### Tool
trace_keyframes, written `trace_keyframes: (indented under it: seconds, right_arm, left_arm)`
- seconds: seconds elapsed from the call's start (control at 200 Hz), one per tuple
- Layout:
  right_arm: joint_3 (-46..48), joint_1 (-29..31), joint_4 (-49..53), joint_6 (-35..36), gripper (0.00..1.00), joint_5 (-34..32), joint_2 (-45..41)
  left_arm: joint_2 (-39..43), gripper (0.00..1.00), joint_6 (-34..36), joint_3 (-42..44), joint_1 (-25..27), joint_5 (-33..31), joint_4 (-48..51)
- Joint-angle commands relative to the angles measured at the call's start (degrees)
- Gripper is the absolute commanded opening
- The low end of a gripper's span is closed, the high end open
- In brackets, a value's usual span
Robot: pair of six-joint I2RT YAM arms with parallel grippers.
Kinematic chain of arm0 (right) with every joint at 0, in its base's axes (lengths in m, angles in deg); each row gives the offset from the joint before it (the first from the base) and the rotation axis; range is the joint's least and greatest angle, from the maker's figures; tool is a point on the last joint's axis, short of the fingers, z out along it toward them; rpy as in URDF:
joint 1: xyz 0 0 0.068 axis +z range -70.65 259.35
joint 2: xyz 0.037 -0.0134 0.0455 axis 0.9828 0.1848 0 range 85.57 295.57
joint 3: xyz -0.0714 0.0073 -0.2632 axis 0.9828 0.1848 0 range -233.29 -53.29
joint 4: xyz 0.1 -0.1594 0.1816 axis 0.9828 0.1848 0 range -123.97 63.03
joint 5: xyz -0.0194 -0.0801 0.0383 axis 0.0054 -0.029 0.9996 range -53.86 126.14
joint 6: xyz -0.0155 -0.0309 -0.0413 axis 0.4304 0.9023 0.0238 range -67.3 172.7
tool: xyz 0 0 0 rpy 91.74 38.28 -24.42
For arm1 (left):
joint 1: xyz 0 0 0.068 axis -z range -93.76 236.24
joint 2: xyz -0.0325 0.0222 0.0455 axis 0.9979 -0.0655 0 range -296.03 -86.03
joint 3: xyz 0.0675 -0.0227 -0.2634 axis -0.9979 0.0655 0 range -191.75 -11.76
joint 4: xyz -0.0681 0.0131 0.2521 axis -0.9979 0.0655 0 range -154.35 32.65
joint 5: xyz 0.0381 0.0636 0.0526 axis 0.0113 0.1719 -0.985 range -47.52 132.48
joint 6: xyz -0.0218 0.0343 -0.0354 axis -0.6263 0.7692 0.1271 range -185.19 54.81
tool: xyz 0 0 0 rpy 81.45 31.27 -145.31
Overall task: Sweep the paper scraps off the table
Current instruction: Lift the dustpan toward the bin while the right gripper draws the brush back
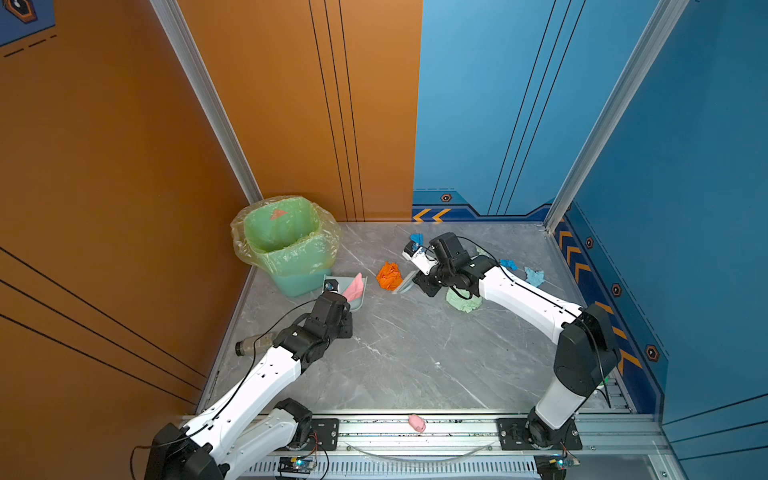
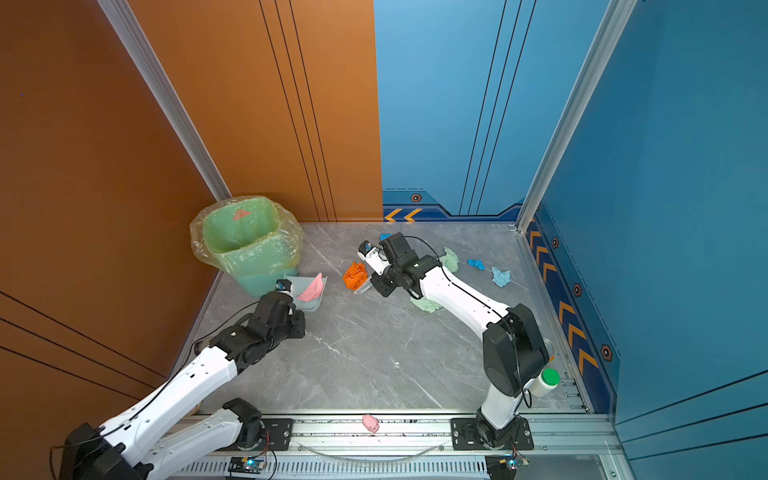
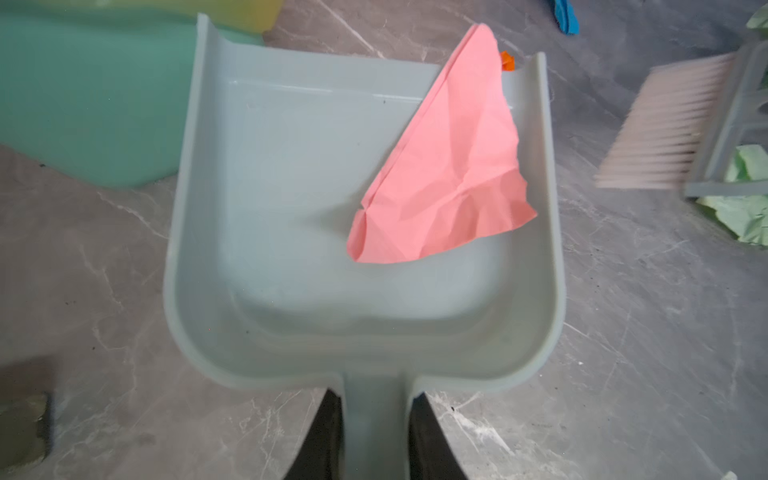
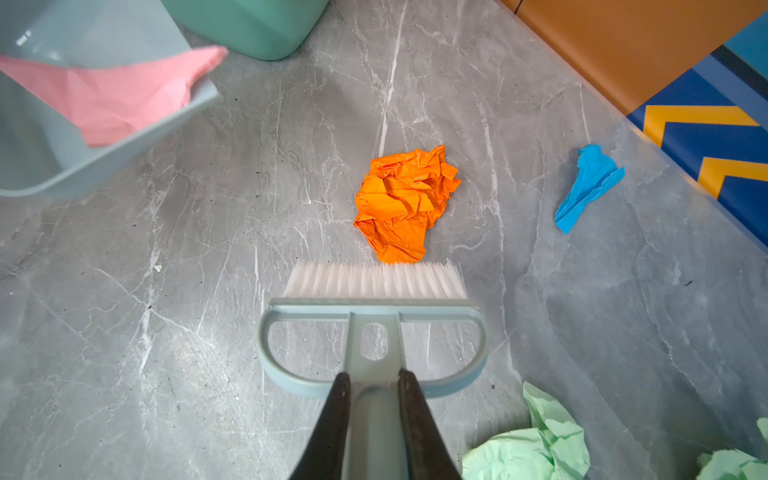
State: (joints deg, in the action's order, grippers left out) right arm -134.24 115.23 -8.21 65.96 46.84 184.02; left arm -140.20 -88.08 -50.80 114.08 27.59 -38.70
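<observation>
Step in hand, likely: brushing orange scrap [image 4: 405, 203] into dustpan [image 3: 291, 208].
Now left pincer [image 3: 376, 436] squeezing shut on dustpan handle, right pincer [image 4: 374, 424] squeezing shut on brush [image 4: 374, 307] handle.
Inside dustpan: pink scrap [image 3: 449, 174] lying.
Near dustpan, on surface [image 1: 415, 353]: orange scrap lying, bristles touching it.
Farther from dustpan: green scrap [image 4: 528, 449], blue scrap [image 4: 590, 187] lying.
Next move calling for low bristles and steady push toward dustpan mouth.

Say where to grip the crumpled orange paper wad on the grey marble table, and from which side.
Likely from straight above, pinching the raised folds at the middle of the crumpled orange paper wad: it lies loose and lumpy on the grey marble table, with no handle or flat rim. The white-bristled grey-blue brush stands at one edge, so coming in there is blocked.
</observation>
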Motion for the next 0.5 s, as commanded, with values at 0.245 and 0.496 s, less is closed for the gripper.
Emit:
trace_keyframes:
  seconds: [0.245,0.496]
  right_arm:
    - [1.32,-0.11,-1.59,-1.48,0.00,0.31,-0.90]
    - [1.93,-0.36,-1.62,-1.47,0.00,0.62,-0.83]
  left_arm:
    - [2.86,0.00,3.49,-11.19,0.81,3.22,8.34]
    - [0.07,0.00,6.52,-21.98,0.45,3.43,13.48]
